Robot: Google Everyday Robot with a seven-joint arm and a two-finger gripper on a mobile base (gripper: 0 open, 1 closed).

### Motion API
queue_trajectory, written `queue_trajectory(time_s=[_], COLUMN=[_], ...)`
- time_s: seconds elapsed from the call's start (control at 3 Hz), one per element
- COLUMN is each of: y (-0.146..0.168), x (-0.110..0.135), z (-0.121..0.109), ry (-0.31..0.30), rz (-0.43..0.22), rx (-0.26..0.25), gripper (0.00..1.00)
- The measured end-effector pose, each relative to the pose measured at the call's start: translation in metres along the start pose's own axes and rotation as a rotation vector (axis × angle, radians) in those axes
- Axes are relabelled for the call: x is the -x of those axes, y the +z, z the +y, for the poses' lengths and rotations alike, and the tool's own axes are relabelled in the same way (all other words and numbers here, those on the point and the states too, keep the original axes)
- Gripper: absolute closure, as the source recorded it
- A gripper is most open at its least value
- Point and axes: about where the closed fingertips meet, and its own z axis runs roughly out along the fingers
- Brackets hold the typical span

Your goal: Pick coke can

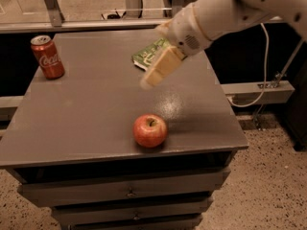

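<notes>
So the gripper (149, 79) is hanging in the air above the middle-right of the grey cabinet top (96, 109), angled down and to the left. Honestly can't tell if it's spread or closed from this angle, and it isn't holding anything that I can see. Right behind it is a green snack bag (145, 56), partly hidden by the wrist. Nearer the front edge sits a red apple (150, 130).

The coke can (47, 57) is upright way over at the back-left corner, well apart from the gripper and close to the left edge.

What I'd worry about:
- The apple is red too and much closer, so it's an easy wrong grab.
- With the can that near the edge, a sloppy sideways approach could tip it or shove it off.
</notes>
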Motion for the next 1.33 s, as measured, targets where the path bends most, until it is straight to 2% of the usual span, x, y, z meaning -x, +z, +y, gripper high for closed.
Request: queue_trajectory(time_s=[0.33, 0.67, 1.0, 1.33], y=[0.042, 0.086, 0.140, 0.192], x=[0.022, 0.055, 0.092, 0.118], z=[-0.019, -0.045, -0.061, -0.064], ry=[-0.024, -0.038, -0.015, 0.016], rz=[-0.065, -0.137, -0.201, -0.276], rx=[0.020, 0.015, 0.011, 0.018], gripper=[0.00, 0.00, 0.00, 0.00])
